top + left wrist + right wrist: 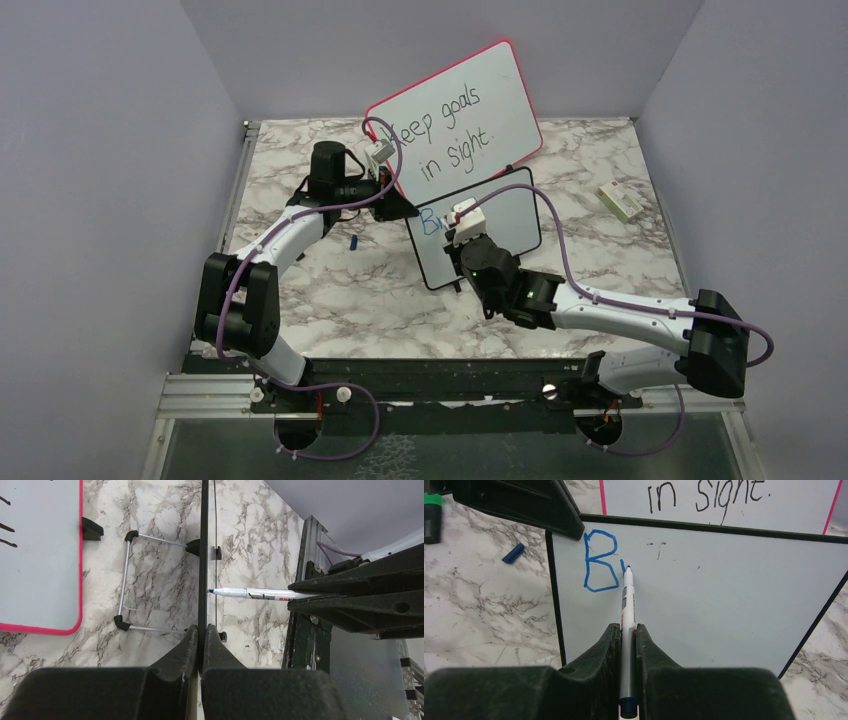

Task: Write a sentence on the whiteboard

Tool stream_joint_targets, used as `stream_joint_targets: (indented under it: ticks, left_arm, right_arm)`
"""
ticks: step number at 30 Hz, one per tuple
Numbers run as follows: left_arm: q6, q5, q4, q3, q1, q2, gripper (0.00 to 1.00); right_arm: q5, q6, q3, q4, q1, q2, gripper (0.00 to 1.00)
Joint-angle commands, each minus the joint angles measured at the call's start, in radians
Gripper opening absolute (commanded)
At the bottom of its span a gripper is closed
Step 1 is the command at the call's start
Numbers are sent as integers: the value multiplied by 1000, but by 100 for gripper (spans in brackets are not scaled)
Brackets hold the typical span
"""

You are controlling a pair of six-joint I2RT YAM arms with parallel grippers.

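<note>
The black-framed whiteboard (pixel 500 225) stands tilted on the table; it fills the right wrist view (pixel 724 590) and shows edge-on in the left wrist view (pixel 203 555). My left gripper (pixel 402 206) (pixel 201 632) is shut on its upper left edge. My right gripper (pixel 453 238) (pixel 626 627) is shut on a white marker (pixel 628 600) whose tip touches the board. Of the sentence, a blue "B" (pixel 599 560) and a short stroke beside it show. The marker also shows in the left wrist view (pixel 260 594).
The pink-framed board (pixel 455 120) with black writing leans behind on a wire stand (pixel 125 580). A blue marker cap (pixel 353 243) (pixel 513 553) lies left of the whiteboard. A small white eraser block (pixel 621 202) lies at the right. A green-topped object (pixel 431 510) sits far left.
</note>
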Motion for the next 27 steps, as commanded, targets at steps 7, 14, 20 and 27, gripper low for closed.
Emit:
stream_joint_targets:
  ticks: [7, 14, 20, 27]
  left_arm:
    - [5, 35, -34, -16, -7, -5, 0]
    - [6, 36, -34, -16, -7, -5, 0]
    - [6, 35, -34, -16, -7, -5, 0]
    - [6, 35, -34, -16, -7, -5, 0]
  right_arm:
    - [57, -20, 5, 55, -9, 25, 1]
    - [76, -14, -7, 47, -14, 8, 0]
    - [76, 1, -13, 26, -17, -3, 1]
    - [70, 9, -17, 16, -19, -8, 1]
